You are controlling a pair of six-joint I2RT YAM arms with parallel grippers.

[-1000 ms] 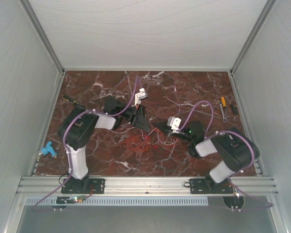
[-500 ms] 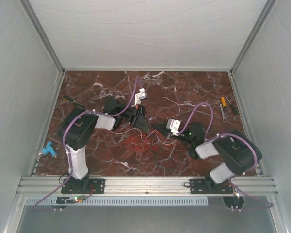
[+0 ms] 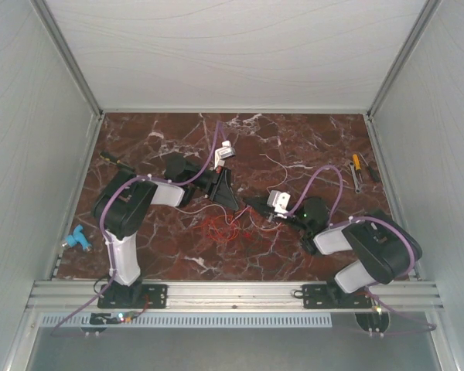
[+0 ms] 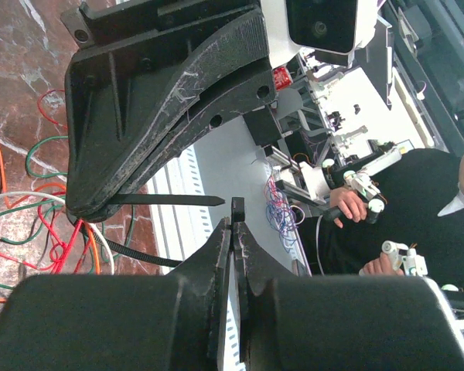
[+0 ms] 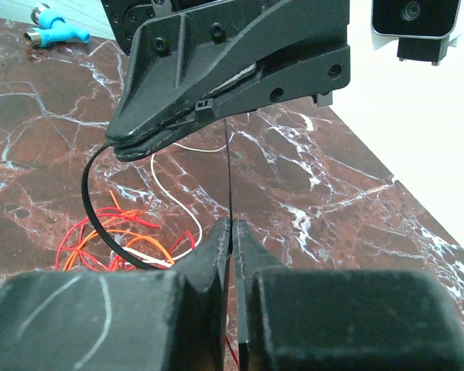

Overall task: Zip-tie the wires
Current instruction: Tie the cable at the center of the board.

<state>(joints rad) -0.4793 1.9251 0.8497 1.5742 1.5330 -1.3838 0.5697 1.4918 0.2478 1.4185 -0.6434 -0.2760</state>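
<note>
The wires (image 3: 220,228) lie in a loose red, orange and white tangle on the marble between the arms; they also show in the left wrist view (image 4: 54,232) and the right wrist view (image 5: 116,232). My left gripper (image 3: 233,201) (image 4: 232,224) is shut on the head end of the black zip tie (image 4: 237,207). My right gripper (image 3: 249,202) (image 5: 230,224) is shut on the zip tie's tail (image 5: 228,170). The strip curves in a loop (image 5: 93,209) down around the wires. The pointed tail tip (image 4: 213,200) sits right beside the head; I cannot tell whether it has entered.
A yellow-handled screwdriver (image 3: 356,162) and a small wrench (image 3: 358,180) lie at the right edge. A blue object (image 3: 76,238) lies at the near left. A loose white wire (image 3: 282,164) runs behind the right gripper. Walls enclose the table.
My right arm has shifted slightly, its elbow swinging right and its gripper easing a little upward. The left arm has not moved.
</note>
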